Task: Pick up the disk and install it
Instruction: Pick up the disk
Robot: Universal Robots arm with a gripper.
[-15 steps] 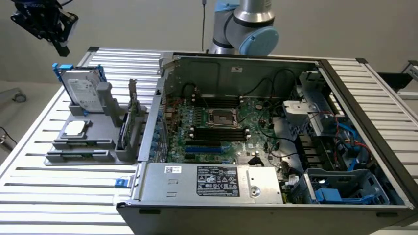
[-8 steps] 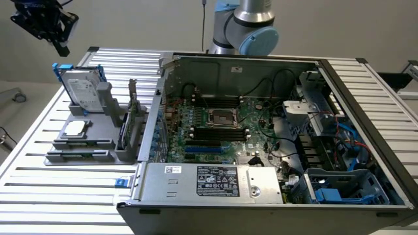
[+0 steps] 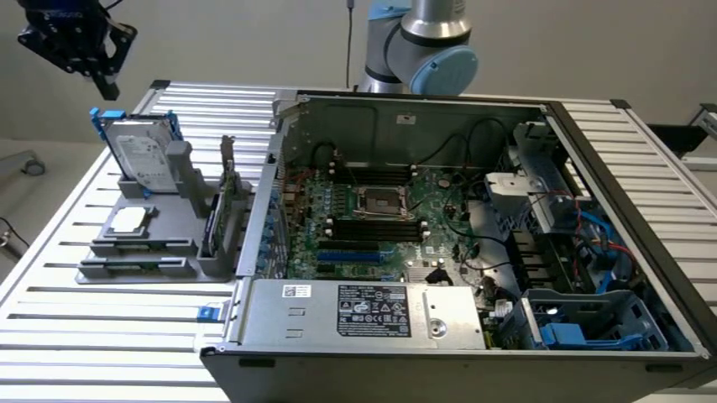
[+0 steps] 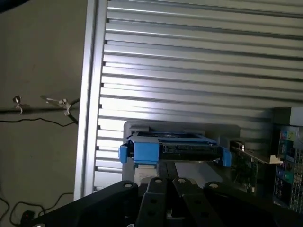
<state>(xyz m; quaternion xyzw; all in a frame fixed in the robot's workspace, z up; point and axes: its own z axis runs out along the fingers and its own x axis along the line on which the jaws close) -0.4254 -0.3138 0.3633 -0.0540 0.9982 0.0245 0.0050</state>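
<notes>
Claw (image 3: 104, 82) hung in the air on the exterior view's left, fingers drawn fully together, closed on themselves and not on any object. Disk (image 3: 146, 155) stood upright on edge in a grey holder (image 3: 168, 252), below the claw and apart from it, with a blue carrier frame round its edges. Wrist view looked down past the claw (image 4: 165, 183) onto the disk (image 4: 173, 149), label not readable. Square chip (image 3: 129, 220) lay flat on the holder, just in front of the disk. Slatted metal surface (image 3: 90, 336) carried the holder and an open computer case (image 3: 448, 374) side by side. Blue drive cage (image 3: 594, 323) sat in the case's near corner on the exterior view's right.
</notes>
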